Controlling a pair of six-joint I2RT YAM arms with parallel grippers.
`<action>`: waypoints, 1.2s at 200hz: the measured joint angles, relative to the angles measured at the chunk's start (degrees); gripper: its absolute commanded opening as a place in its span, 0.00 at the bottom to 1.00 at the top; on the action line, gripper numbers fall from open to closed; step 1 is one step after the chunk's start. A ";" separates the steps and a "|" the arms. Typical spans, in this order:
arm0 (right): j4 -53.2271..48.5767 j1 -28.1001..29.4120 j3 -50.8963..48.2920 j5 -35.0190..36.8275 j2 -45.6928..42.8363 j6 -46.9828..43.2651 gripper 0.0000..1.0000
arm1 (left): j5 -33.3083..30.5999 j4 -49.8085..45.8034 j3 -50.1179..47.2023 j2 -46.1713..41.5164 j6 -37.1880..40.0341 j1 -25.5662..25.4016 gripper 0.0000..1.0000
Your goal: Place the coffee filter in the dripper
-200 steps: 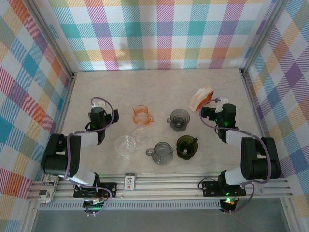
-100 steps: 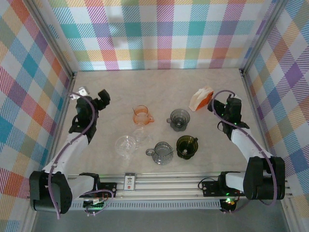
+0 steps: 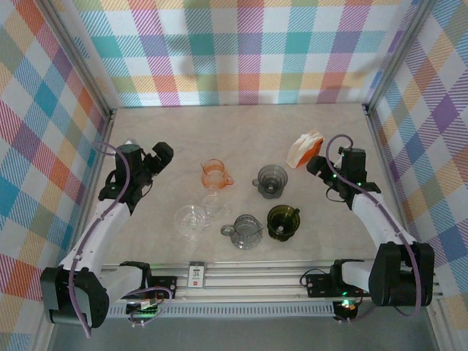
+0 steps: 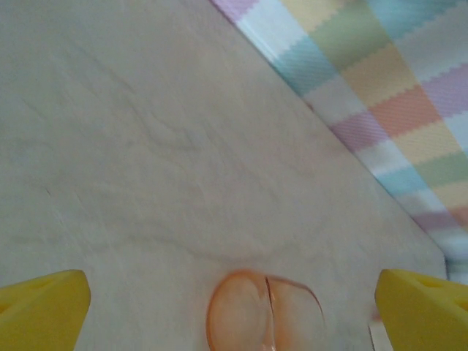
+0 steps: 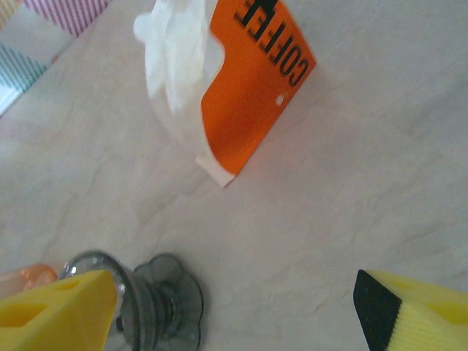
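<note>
Right gripper (image 3: 314, 165): fingers spread wide with nothing between them, just beside the coffee filter pack (image 5: 248, 95), which lies on the table (image 3: 241, 131) at far right, white filters fanning from an orange card, apart from every dripper. Left gripper (image 3: 162, 152): likewise wide apart and empty, at far left, facing the orange dripper (image 4: 238, 314). Between the arms: grey dripper (image 3: 271, 179), clear dripper (image 3: 190, 218), grey handled dripper (image 3: 245, 230), dark green dripper (image 3: 282, 221).
</note>
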 measured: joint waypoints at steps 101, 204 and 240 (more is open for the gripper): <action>-27.19 19.63 -3.69 4.35 -18.03 1.44 0.55 | 6.40 -13.49 -6.27 -18.58 -0.83 -7.87 0.88; -27.02 23.71 -6.88 4.59 -12.07 3.04 0.30 | 7.23 -14.88 -8.61 -18.47 -1.77 -7.91 0.85; -26.49 23.93 -6.88 4.59 -10.29 2.93 0.16 | 7.41 -14.93 -8.61 -18.38 -1.95 -7.91 0.87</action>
